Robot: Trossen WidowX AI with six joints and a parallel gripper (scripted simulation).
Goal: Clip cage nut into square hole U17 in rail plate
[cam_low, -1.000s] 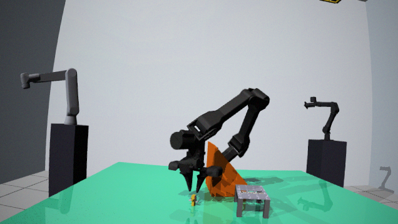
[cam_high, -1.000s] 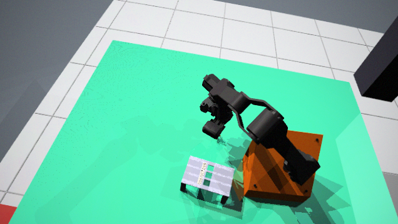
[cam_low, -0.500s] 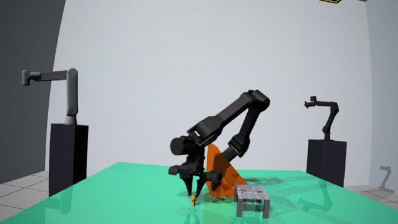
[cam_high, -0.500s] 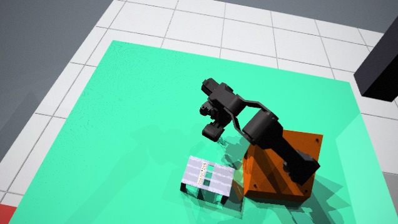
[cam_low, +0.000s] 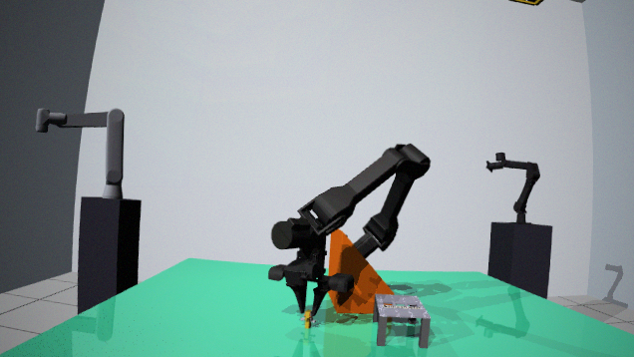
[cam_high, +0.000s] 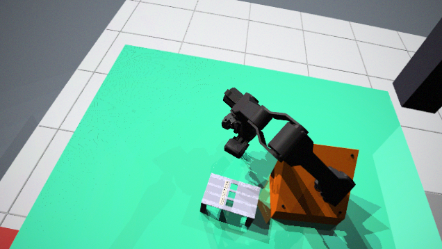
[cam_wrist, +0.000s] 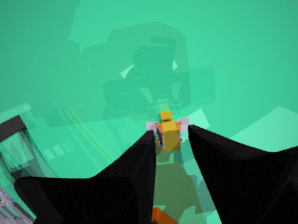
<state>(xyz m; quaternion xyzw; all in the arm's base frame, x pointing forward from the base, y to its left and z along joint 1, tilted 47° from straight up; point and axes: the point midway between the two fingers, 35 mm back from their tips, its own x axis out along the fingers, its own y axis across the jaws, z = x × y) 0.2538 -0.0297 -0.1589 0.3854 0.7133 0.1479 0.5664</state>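
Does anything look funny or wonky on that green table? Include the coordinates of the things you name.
Nothing looks spilled, broken or tipped. The silvery metal rail plate (cam_high: 213, 189) (cam_low: 391, 300) stands level on its legs, and the small yellow-and-silver cage nut (cam_low: 307, 319) (cam_wrist: 171, 137) is down between the fingertips of the black pincer (cam_low: 308, 315) (cam_wrist: 170, 133).
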